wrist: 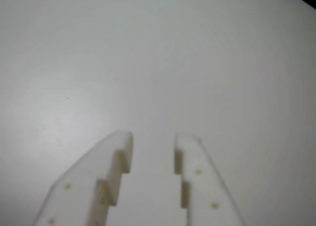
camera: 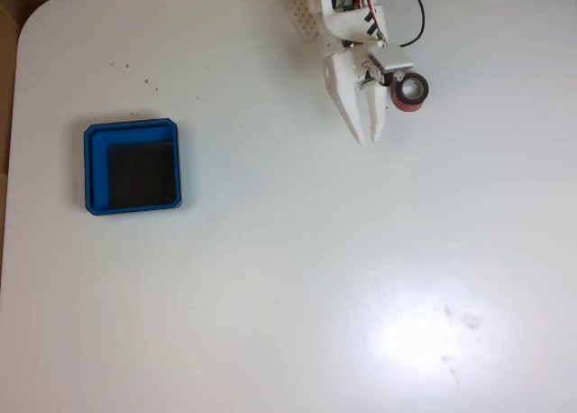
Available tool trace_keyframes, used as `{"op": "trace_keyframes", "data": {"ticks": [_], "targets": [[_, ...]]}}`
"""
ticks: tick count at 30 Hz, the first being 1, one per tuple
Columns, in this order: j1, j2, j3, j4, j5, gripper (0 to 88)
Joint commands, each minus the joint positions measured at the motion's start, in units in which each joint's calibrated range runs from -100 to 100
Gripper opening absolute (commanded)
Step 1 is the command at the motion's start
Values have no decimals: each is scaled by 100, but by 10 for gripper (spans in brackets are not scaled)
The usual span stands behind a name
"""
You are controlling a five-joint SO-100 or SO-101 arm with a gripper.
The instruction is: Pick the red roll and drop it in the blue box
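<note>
Your end effector hangs over the white desk near its top edge in the fixed view, and the wrist view shows its two white fingers apart with bare desk between them, gripping nothing. The red roll lies on the desk just right of the fingers in the fixed view, outside the gap. The blue box sits well apart, far left. You'll find no readable writing anywhere.
</note>
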Motion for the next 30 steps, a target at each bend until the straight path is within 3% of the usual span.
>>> {"op": "trace_keyframes", "data": {"ticks": [1,30], "targets": [[-252,-10,90,-111,-28,22],[-1542,-10,90,-111,-28,22]]}}
